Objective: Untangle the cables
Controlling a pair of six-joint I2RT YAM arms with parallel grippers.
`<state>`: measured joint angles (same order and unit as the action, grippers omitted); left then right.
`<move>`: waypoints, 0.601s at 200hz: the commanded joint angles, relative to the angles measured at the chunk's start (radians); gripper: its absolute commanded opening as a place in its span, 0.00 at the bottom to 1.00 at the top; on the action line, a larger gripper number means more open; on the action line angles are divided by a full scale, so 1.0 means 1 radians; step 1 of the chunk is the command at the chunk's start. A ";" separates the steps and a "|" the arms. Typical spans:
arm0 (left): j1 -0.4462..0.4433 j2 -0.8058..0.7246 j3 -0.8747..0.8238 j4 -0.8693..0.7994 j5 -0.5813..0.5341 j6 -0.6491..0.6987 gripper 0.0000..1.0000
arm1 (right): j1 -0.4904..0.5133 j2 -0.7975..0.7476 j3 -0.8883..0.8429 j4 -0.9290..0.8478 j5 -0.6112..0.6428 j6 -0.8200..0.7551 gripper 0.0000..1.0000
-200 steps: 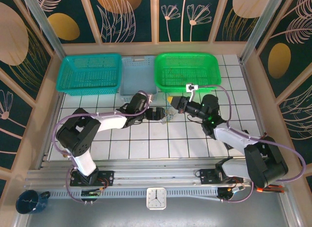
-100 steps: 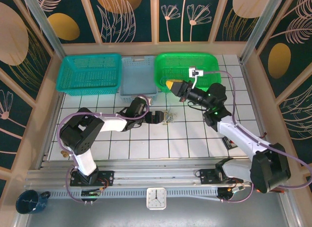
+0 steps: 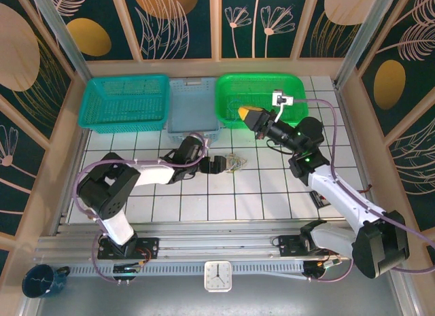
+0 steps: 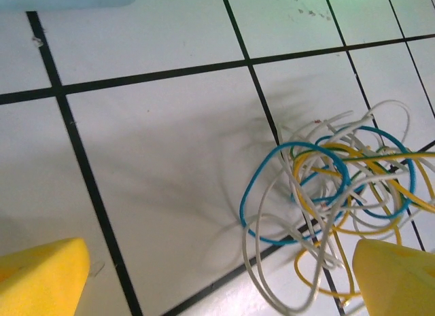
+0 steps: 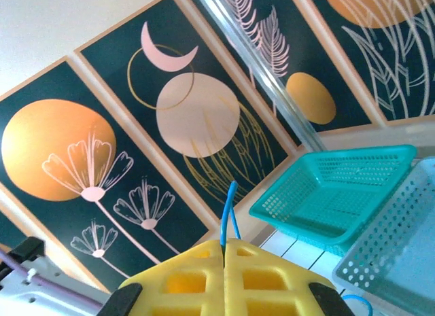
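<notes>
The cables (image 4: 340,194) lie as a small tangle of blue, yellow and whitish wires on the white tiles, and in the top view the tangle (image 3: 236,162) sits mid-table. My left gripper (image 3: 217,165) is low beside it on the left, open. Its yellow pads (image 4: 41,278) stand wide apart, and the tangle reaches the right-hand pad. My right gripper (image 3: 245,115) is raised over the front-left edge of the green basket (image 3: 292,85). It (image 5: 224,247) is shut on a thin blue cable (image 5: 225,217) whose short end sticks up between the pads.
A teal basket (image 3: 126,102) stands at the back left, with a pale blue basket (image 3: 192,112) between it and the green one. The teal basket (image 5: 340,187) and the pale blue basket (image 5: 394,248) lie beyond my right pads. Wooden walls ring the tiled table (image 3: 224,200).
My right gripper has risen and moved back and to the right, from beside the tangle to over the green basket's edge, still shut. The left gripper has stayed open beside the tangle.
</notes>
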<state>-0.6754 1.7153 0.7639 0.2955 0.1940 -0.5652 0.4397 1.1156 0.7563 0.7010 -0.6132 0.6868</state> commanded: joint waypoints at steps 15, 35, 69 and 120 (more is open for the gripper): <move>0.001 -0.120 -0.020 -0.055 -0.010 -0.010 0.99 | -0.017 -0.027 -0.029 -0.009 0.064 -0.017 0.00; 0.003 -0.165 -0.032 -0.058 -0.010 -0.022 0.99 | -0.022 -0.032 -0.041 -0.022 0.099 -0.018 0.00; 0.002 -0.223 -0.043 -0.057 0.001 -0.038 0.99 | -0.035 -0.049 -0.067 -0.027 0.156 -0.007 0.00; 0.003 -0.231 -0.065 -0.057 -0.006 -0.042 0.99 | -0.073 -0.114 -0.104 -0.045 0.279 0.014 0.00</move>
<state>-0.6754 1.4948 0.7212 0.2569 0.1940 -0.5884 0.3878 1.0531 0.6735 0.6483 -0.4282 0.6907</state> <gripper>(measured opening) 0.988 0.048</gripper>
